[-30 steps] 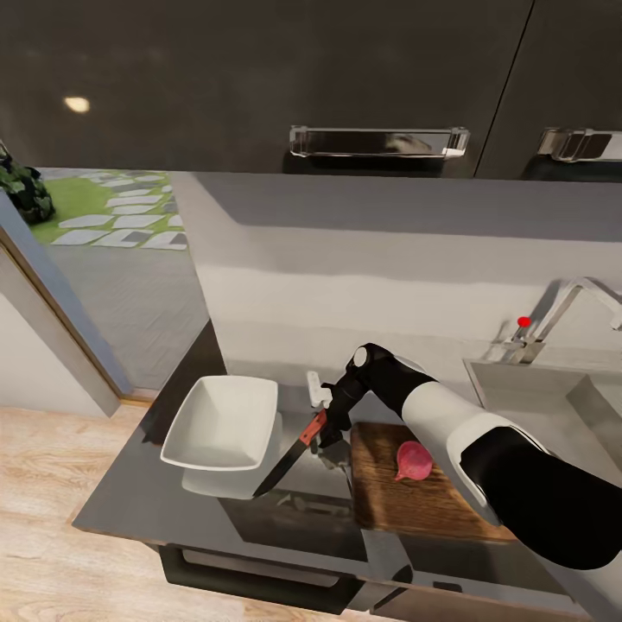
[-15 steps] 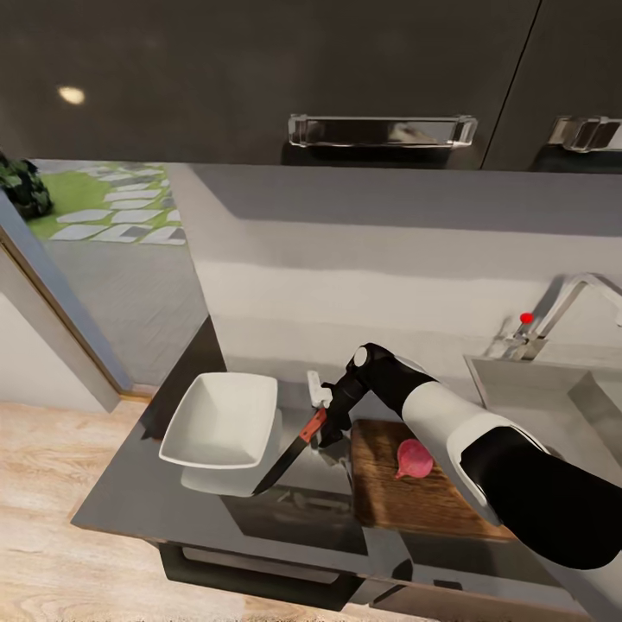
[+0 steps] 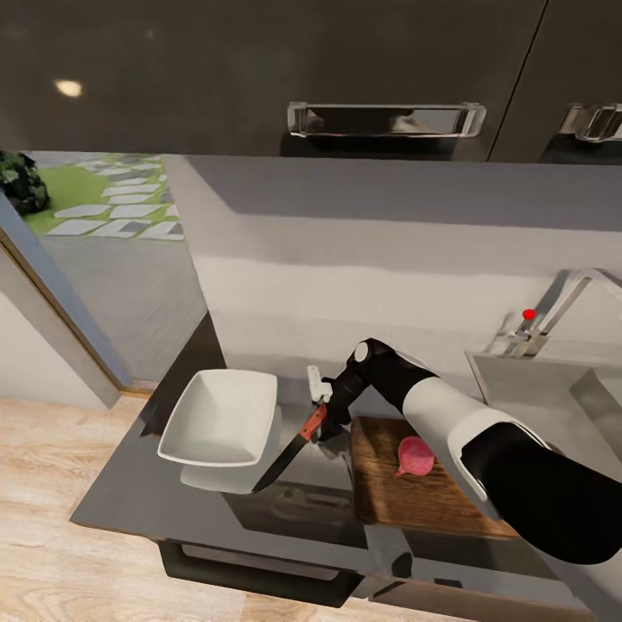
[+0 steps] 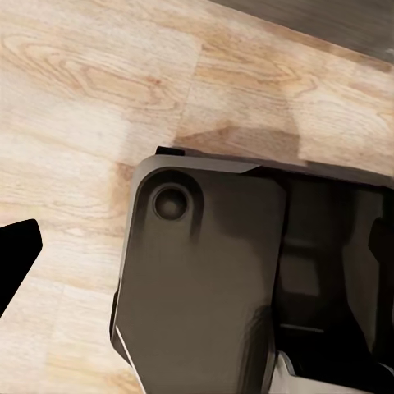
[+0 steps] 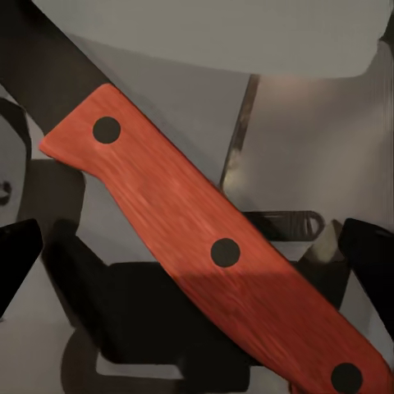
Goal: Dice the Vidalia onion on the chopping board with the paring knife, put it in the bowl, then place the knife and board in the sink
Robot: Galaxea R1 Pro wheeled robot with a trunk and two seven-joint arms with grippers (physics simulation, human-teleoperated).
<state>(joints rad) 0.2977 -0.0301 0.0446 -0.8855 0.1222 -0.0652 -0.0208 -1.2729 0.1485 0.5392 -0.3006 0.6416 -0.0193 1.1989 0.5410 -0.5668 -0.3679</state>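
Little had changed beyond a slight camera shift: the right pincer point(image 3: 321, 425) stayed open around the knife point(image 3: 294, 445) between bowl point(image 3: 220, 417) and board point(image 3: 406, 501), where the onion point(image 3: 415, 456) sat uncut.

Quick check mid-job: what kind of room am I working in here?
Most likely a home kitchen: a grey countertop runs under dark wall cabinets, with a steel sink and chrome tap at the right. A chopping board with an onion lies beside it.

dark upper cabinets point(image 3: 259, 69) | wood floor point(image 3: 52, 484) | perhaps doorway left
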